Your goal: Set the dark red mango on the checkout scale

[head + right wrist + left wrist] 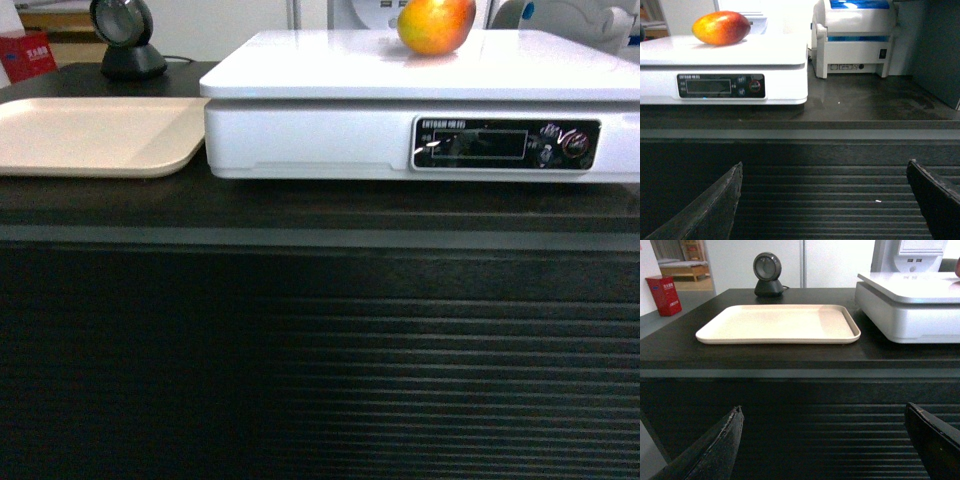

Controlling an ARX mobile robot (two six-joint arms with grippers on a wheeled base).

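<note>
The red and yellow-orange mango (436, 24) (721, 28) lies on the glossy top of the white scale (420, 110) (725, 67) (910, 310), toward its far side. The scale stands on the dark checkout counter (320, 330) with its ribbed front panel (825, 200). My left gripper (824, 412) is open and empty, low in front of the ribbed panel below the beige tray. My right gripper (825, 167) is open and empty too, facing the panel to the right of the scale. Neither gripper shows in the head view.
A beige flat tray (95, 135) (780, 324) lies left of the scale. A black round scanner (127, 40) (768, 274) stands behind the tray. A white label printer (855, 37) sits behind the scale at right. A red box (663, 295) stands at far left.
</note>
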